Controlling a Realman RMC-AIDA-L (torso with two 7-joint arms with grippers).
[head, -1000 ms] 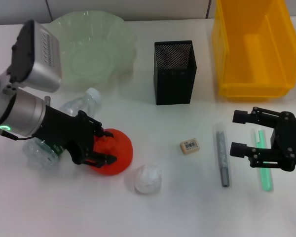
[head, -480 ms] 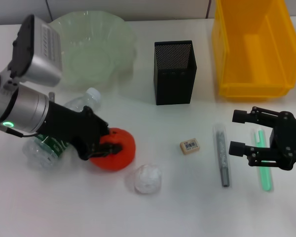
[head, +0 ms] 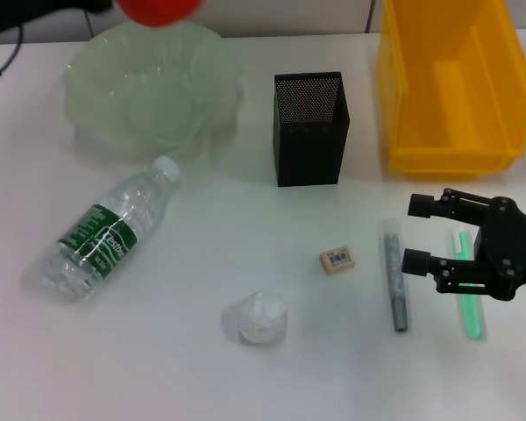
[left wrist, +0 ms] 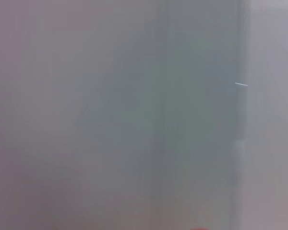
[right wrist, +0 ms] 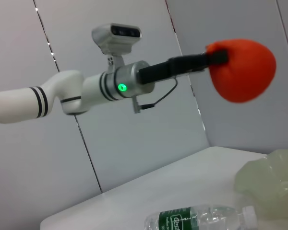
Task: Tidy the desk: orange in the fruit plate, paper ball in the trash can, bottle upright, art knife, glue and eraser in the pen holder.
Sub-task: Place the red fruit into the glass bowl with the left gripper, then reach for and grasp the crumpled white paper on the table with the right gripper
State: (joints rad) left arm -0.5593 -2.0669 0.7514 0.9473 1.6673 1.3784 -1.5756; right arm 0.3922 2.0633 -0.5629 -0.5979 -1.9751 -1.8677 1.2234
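orange (head: 158,10): held up in the air above the far rim of the fruit plate, only its lower part inside the head view; the right wrist view shows it whole, well above the worktop.
left gripper (right wrist: 216,57): pinching the orange from one side at the end of a level arm; a fingertip shows in front of the fruit.
how the orange handles: judged round, soft and light enough for a side pinch, with lumpy skin that gives some purchase; it could roll out if the squeeze slackens, so the widest part is the place to hold it.
fruit plate (head: 88,114): pale-green glass with a wavy rim, nothing in it; probably brittle and slick, so a low, soft release suits better than a drop.
right gripper (head: 438,237): fingers spread, hovering well above the glue, not gripping anything.
glue (head: 470,307): slim mint-green stick lying flat, partly under the right gripper; light and stiff, likely to roll, best taken across its middle.
art knife (head: 394,281): grey rod lying just beside the glue, apart from it.
eraser (head: 337,260): small beige block between the art knife and the paper ball; light, easy to nudge.
paper ball (head: 261,317): white wad near the front; soft, crushable.
bottle (head: 105,232): lying on its side, cap toward the fruit plate; smooth and round, apt to roll.
pen holder (head: 309,132): upright.
trash can (head: 403,105): yellow, nothing seen inside.
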